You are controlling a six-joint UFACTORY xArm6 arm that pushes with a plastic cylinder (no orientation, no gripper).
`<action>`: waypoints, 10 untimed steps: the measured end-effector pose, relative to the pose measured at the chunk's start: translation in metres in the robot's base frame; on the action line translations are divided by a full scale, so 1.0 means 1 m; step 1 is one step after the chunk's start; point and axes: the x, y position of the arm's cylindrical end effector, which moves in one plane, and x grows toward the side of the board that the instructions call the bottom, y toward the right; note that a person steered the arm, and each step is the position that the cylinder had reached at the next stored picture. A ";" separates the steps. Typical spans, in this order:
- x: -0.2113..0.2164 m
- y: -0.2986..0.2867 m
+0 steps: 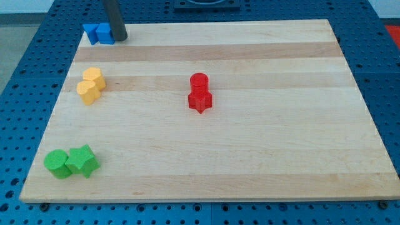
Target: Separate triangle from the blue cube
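A pale wooden worktop (250, 156) fills the view, resting on a blue perforated base. Blocks sit on it in pairs of one colour, each pair touching, which suggests they are grouped on purpose.

Nearest, at the view's bottom left, a green cylinder (57, 164) stands touching a green star-like block (83, 161) on its right.

Farther up, near the middle, a red cylinder (199, 82) stands just behind a red star-shaped block (200, 100), the two in contact.

At the left edge, about level with the red pair, two yellow blocks (91, 84) lean together; their exact shapes are hard to make out.

Farthest away, in the view's top left corner, lie the task's things: a blue triangle (90, 33) on the left and the blue cube (104, 34) pressed against its right side. They sit right at the worktop's corner.

There is no pincer on this arm, so nothing is open, closed or held; a dark rod comes down instead. My tip (119, 39) rests on the worktop immediately right of the blue cube, apparently touching it, though the contact is not certain. The triangle lies beyond the cube, on the side away from my tip. Judging from this, a push from here would press the cube into the triangle rather than part them.
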 end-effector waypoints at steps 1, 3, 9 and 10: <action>-0.001 0.004; -0.059 0.015; -0.035 -0.069; -0.016 -0.060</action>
